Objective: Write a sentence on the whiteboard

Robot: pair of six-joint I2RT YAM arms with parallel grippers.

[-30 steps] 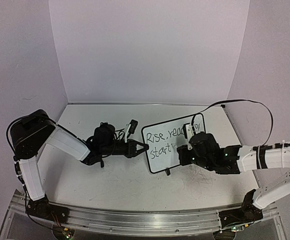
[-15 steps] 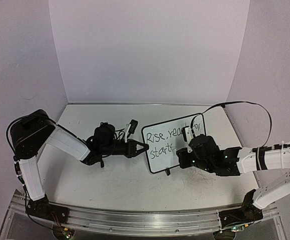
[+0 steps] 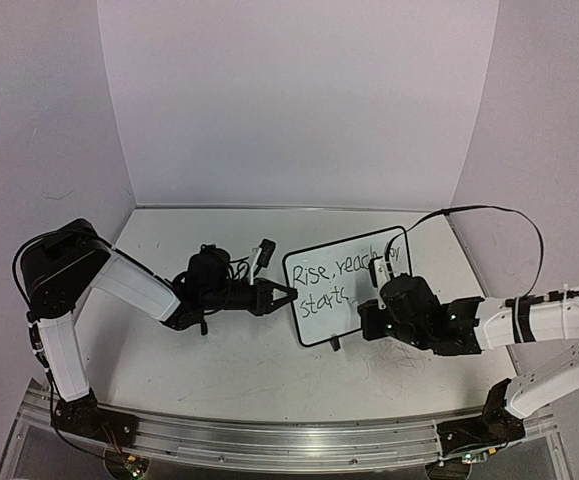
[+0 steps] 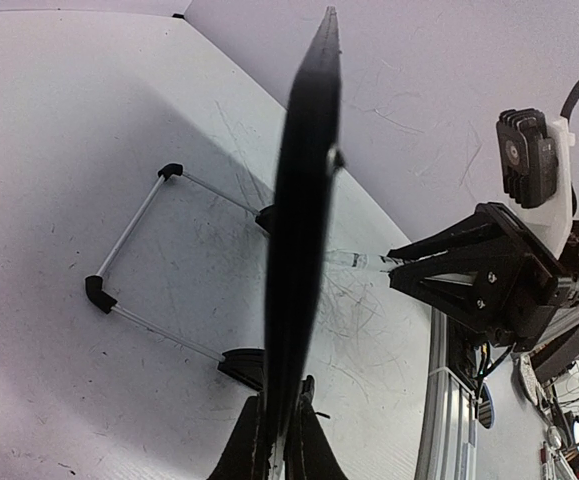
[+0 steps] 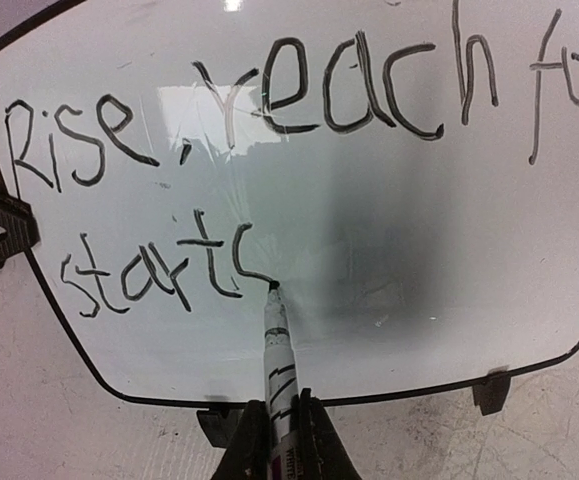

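Note:
The whiteboard point(image 3: 321, 288) stands tilted on the table, seen edge-on in the left wrist view as a black frame point(image 4: 304, 200). My left gripper point(image 4: 281, 425) is shut on its left edge point(image 3: 287, 297). The sentence point(image 5: 259, 110) reads "Rise, reach for" on the top line and "starts" point(image 5: 154, 270) below. My right gripper point(image 5: 279, 412) is shut on a white marker point(image 5: 278, 345). The marker's black tip point(image 5: 273, 287) touches the board at the tail of the last "s". From above, the right gripper point(image 3: 367, 308) sits over the board's lower right part and hides some text.
A wire stand point(image 4: 134, 250) props the board from behind. Black feet point(image 5: 491, 390) show under its lower edge. A black cable point(image 3: 489, 212) loops above the right arm. An aluminium rail point(image 3: 269, 440) runs along the near table edge. Walls close the back and sides.
The right gripper has shifted slightly right and toward the near edge with the marker, and a final "s" now follows "start". The left arm has not moved.

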